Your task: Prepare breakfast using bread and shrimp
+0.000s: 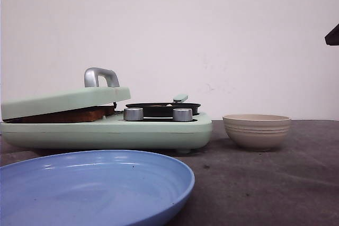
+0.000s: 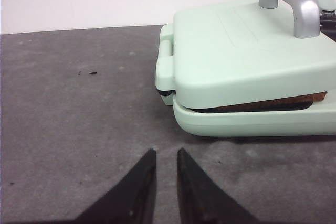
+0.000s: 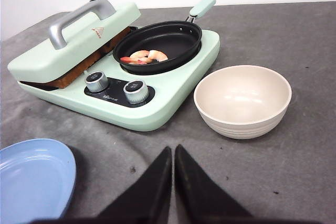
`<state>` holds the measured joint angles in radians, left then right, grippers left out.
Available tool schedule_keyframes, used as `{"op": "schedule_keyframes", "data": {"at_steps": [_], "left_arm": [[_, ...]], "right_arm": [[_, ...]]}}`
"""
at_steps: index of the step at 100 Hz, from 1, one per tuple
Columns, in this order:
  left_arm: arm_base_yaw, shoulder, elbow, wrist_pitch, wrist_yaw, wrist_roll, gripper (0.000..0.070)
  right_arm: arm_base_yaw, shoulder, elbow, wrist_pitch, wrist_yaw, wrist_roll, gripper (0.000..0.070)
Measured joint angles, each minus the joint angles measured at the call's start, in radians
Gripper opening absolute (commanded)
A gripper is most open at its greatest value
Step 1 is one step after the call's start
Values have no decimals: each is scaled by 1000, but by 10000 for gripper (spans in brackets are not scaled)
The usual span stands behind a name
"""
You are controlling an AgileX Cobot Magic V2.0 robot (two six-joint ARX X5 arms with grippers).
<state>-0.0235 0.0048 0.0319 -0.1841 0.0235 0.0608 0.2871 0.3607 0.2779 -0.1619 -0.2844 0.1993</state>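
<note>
Toasted brown-crusted bread [image 1: 69, 115] lies flat, clamped under the tilted lid of the mint-green breakfast maker [image 1: 159, 130], crust edge running along its front; pink shrimp [image 3: 144, 56] in the black pan [image 3: 173, 38]; left gripper [image 2: 165, 182] and right gripper [image 3: 172, 182] jaws nearly pressed together, holding nothing

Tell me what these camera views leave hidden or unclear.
- Bread: only its brown edge shows in every view; the press lid covers the rest, so the slice count is unknown.
- Shrimp: hidden by the pan rim in front view.
- Plate: cut off by frame edges.
- Dial markings: too small.
</note>
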Motion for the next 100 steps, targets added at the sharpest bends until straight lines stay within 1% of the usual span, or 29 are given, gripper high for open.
{"op": "schedule_keyframes", "data": {"at_steps": [37, 41, 47, 53, 62, 67, 81, 92, 100], "left_arm": [[0, 0, 0, 0, 0, 0, 0], [0, 0, 0, 0, 0, 0, 0], [0, 0, 0, 0, 0, 0, 0], [0, 0, 0, 0, 0, 0, 0], [0, 0, 0, 0, 0, 0, 0], [0, 0, 0, 0, 0, 0, 0], [0, 0, 0, 0, 0, 0, 0], [0, 0, 0, 0, 0, 0, 0], [0, 0, 0, 0, 0, 0, 0]], "right_arm": [[0, -9, 0, -6, 1, 0, 6], [-3, -28, 0, -26, 14, -1, 6], [-13, -79, 0, -50, 57, -7, 6], [-37, -138, -1, -43, 124, -34, 6], [-97, -223, -20, -1, 240, -112, 6], [-140, -255, -48, 23, 276, -159, 6], [-239, -318, -169, 51, 283, -253, 6], [-263, -358, -256, 87, 278, -283, 6], [-268, -356, -264, -8, 277, -290, 6]]}}
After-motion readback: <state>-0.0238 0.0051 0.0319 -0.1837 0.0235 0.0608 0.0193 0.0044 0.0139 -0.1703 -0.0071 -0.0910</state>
